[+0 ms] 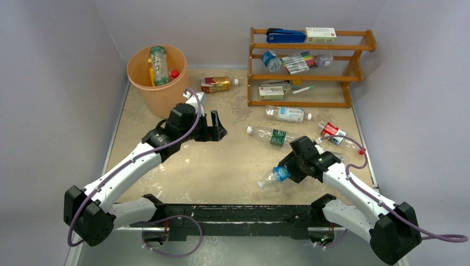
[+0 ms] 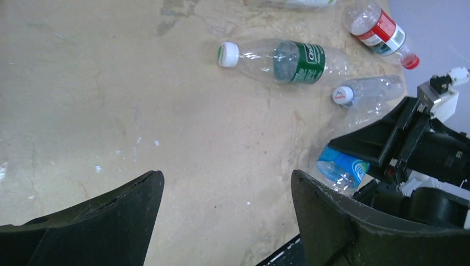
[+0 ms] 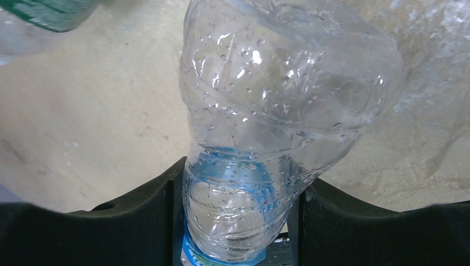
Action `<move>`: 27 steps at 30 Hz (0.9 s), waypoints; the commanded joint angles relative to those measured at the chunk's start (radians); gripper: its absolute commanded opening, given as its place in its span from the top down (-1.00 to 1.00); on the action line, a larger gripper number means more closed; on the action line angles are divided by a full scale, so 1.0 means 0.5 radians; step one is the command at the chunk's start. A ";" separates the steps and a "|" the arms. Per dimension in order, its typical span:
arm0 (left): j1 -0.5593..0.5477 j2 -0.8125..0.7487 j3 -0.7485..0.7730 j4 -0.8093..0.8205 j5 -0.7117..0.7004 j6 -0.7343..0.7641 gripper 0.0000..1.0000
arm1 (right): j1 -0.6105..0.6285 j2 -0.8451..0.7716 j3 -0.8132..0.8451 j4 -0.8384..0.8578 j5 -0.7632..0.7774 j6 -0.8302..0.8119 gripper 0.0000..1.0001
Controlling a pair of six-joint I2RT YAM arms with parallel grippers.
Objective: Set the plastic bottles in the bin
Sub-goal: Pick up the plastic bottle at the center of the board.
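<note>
A crumpled blue-labelled bottle [image 3: 249,166] is pinched in the right gripper [image 3: 241,185], while the left gripper [image 2: 227,176] stands spread and empty, a green-labelled bottle [image 2: 288,60] lying beyond its tips.

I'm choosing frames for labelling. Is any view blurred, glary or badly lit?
Top external: even, soft light, sharp throughout, only faint shadows. Left wrist: table sharp, its own fingers near-black with little detail. Right wrist: the clear bottle fills the frame, bright glints on its droplets, table behind it soft.

Wooden rack [image 1: 327,103] at back right: markers [image 1: 298,62], blue stapler [image 1: 285,36], white box [image 1: 320,34]
</note>
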 commanded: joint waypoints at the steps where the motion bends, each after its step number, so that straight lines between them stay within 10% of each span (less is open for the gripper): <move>1: -0.035 -0.063 -0.061 0.187 0.185 -0.073 -0.69 | 0.021 -0.017 0.153 0.000 0.020 -0.063 0.02; 27: -0.221 -0.040 -0.274 0.343 0.297 -0.123 -0.72 | 0.378 0.276 0.275 0.768 0.127 -0.596 0.13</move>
